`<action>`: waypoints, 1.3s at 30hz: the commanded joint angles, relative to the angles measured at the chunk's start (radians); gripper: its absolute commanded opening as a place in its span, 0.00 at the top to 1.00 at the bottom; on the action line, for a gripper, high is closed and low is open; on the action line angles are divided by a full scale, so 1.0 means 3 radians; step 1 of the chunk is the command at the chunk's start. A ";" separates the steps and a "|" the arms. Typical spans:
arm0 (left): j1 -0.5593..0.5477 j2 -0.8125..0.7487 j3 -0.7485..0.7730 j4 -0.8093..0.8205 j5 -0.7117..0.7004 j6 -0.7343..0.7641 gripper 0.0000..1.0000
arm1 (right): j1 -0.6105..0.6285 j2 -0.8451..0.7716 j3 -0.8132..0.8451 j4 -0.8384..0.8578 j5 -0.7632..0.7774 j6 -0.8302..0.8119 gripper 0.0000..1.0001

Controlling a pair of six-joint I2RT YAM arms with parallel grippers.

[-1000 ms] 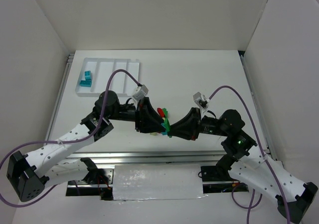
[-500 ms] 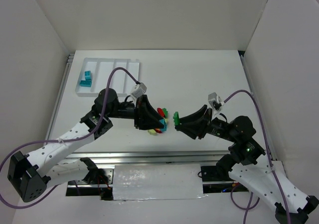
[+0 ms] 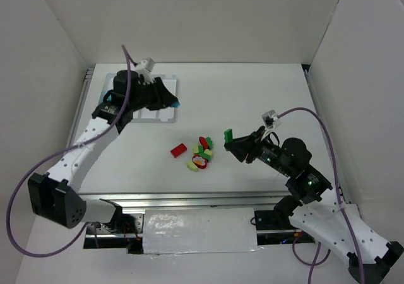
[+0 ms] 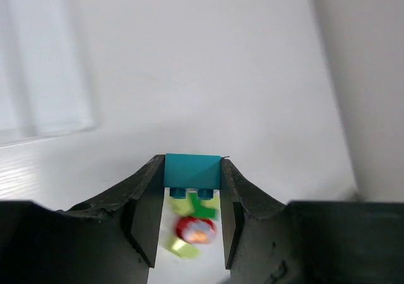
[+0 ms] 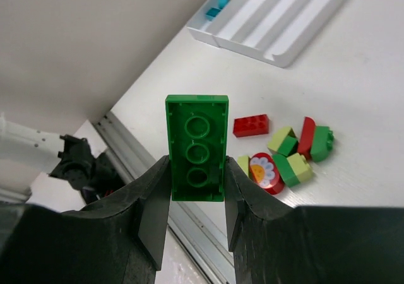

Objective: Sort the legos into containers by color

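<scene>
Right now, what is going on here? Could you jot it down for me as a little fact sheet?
left fingers: shut on a teal brick, by the tray
right fingers: shut on a green brick, held to one side of the pile
tray: white, with long compartments; teal bricks lie in an end one
loose pile: red, green and yellow-green bricks on the table
red brick: lies apart from the pile

A shallow white plastic tray (image 5: 273, 29) with four narrow compartments sits at the table's ten o'clock, with small teal bricks (image 5: 216, 11) in its end compartment. Red, green and yellow-green bricks (image 3: 202, 155) cluster near centre, with a lone red brick (image 3: 178, 149) at their nine o'clock. The left gripper (image 4: 192, 186) pinches a two-stud teal brick (image 4: 192, 170). The right gripper (image 5: 197, 177) pinches a green eight-stud brick (image 5: 197, 123), held upright.
</scene>
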 commanded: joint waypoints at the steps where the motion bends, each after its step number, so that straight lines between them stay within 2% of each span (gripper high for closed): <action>1: 0.0546 0.0327 0.0430 -0.0703 -0.1281 -0.0174 1.00 | -0.0023 0.0068 0.0182 -0.0140 0.0344 0.0051 1.00; 2: 0.0644 0.0389 0.0442 -0.0703 -0.1284 -0.0231 1.00 | -0.0018 0.0078 0.0167 -0.0120 0.0323 0.0056 1.00; 3: 0.0716 0.0445 0.0437 -0.0571 -0.1557 -0.0272 1.00 | -0.0017 0.0093 0.0131 -0.0094 0.0257 0.0061 1.00; 6: 0.1038 0.0833 0.0610 -0.0504 -0.1860 -0.0375 1.00 | -0.0012 0.0129 0.0044 0.0100 0.0114 0.0097 1.00; 8: 0.1314 0.1200 0.0869 -0.0549 -0.1923 -0.0482 1.00 | -0.0007 0.0175 -0.0023 0.0233 0.0037 0.0122 1.00; 10: 0.1488 0.1512 0.1039 -0.0352 -0.1979 -0.0462 1.00 | -0.0007 0.0292 -0.0063 0.0315 -0.0065 0.0133 1.00; 13: 0.1591 0.1815 0.1386 -0.0284 -0.2280 -0.0437 1.00 | -0.0007 0.0380 -0.0074 0.0412 -0.0203 0.0168 1.00; 16: 0.1632 0.2325 0.1780 -0.0436 -0.2577 -0.0421 1.00 | -0.0007 0.0477 -0.0064 0.0443 -0.0295 0.0179 1.00; 18: 0.1673 0.2465 0.1919 -0.0488 -0.2699 -0.0447 1.00 | -0.0007 0.0513 -0.0043 0.0443 -0.0321 0.0179 1.00; 24: 0.1770 0.2772 0.2185 -0.0677 -0.2797 -0.0544 1.00 | 0.0013 0.0569 -0.0074 0.0443 -0.0342 0.0179 1.00; 26: 0.1796 0.2838 0.2185 -0.0652 -0.2649 -0.0493 0.99 | 0.0013 0.0605 -0.0084 0.0443 -0.0326 0.0174 1.00; 27: 0.1811 0.2864 0.2195 -0.0687 -0.2649 -0.0518 0.93 | 0.0013 0.0615 -0.0074 0.0443 -0.0331 0.0174 1.00; 33: 0.1862 0.2844 0.1982 -0.0647 -0.2511 -0.0585 0.73 | 0.0023 0.0676 -0.0053 0.0443 -0.0321 0.0158 1.00; 35: 0.1872 0.2788 0.1925 -0.0626 -0.2485 -0.0575 0.69 | 0.0018 0.0697 -0.0069 0.0540 -0.0326 0.0163 1.00; 38: 0.1872 0.2726 0.1853 -0.0596 -0.2445 -0.0554 0.54 | 0.0018 0.0733 -0.0084 0.0596 -0.0357 0.0184 1.00; 39: 0.1872 0.2701 0.1818 -0.0580 -0.2414 -0.0544 0.45 | 0.0018 0.0743 -0.0084 0.0602 -0.0372 0.0184 1.00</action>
